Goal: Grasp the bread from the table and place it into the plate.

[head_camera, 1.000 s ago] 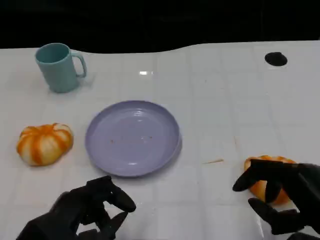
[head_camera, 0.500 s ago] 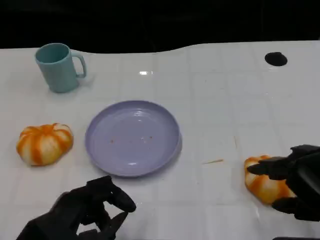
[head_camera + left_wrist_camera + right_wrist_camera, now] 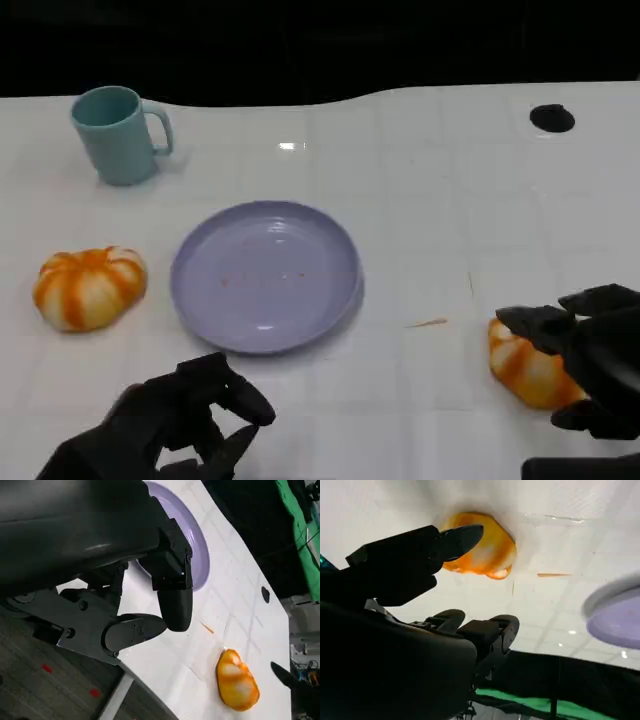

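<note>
**At the counter's right edge: right hand closing in on bread, no grip yet**

On the white counter [image 3: 420,200], the right hand [image 3: 585,365] is sitting against the near bread [image 3: 525,365], fingers [image 3: 530,322] spread above and beside it. The right wrist view is showing one fingertip over the loaf's top with a gap under it, so I'm reading it as holding nothing, fingers apart. The bread is lying flat on the counter, well right of the purple plate [image 3: 265,275]; nothing is lying in the plate apart from a few specks.

The left hand [image 3: 170,425] is hovering near the front edge below the plate, fingers curled inward, nothing in them.

A second bread [image 3: 88,288] is sitting left of the plate, and a teal mug [image 3: 115,135] is standing behind it.

Risks, as I'm judging them:
- The loaf is rounded and looks glossy, so a close from the side may be squirting it out toward the plate instead of seating it.
- It's lying near the counter's front right corner; a shove could be sending it over the edge.
- A shallow pinch on the top may be slipping during the carry.

No brands, labels or readable writing are showing anywhere.
</note>
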